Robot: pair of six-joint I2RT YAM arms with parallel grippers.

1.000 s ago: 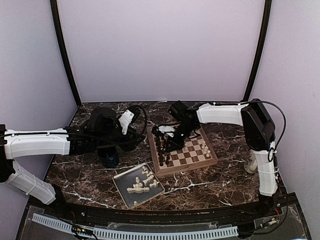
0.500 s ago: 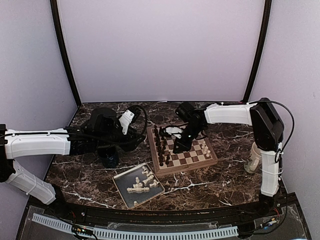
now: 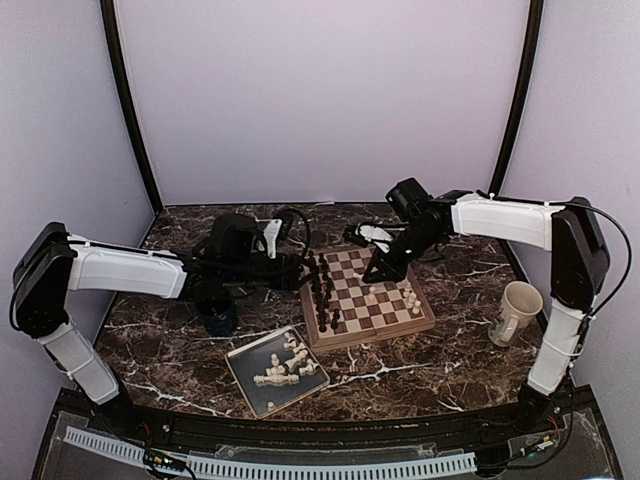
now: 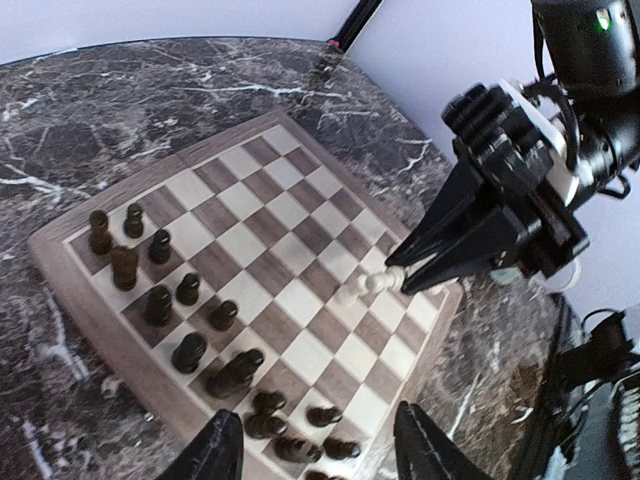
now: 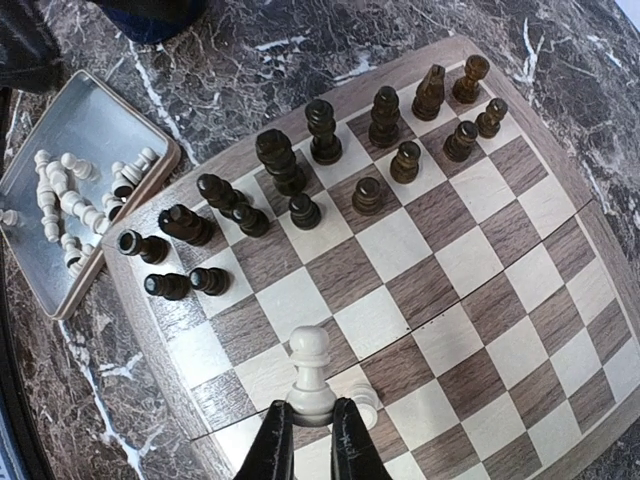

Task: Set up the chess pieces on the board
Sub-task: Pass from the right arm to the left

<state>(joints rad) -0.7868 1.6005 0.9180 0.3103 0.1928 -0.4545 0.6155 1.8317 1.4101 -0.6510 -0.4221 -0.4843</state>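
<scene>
Right wrist | right pincer pinching cream pawn above board | left pincer spread

board centred on table; other set's pieces in two files along its left edge; few chess pieces on its right edge; tray just before board's near-left corner, more of them in it; cup right of board, well apart; right gripper above board's far half, pawn between its fingertips
</scene>
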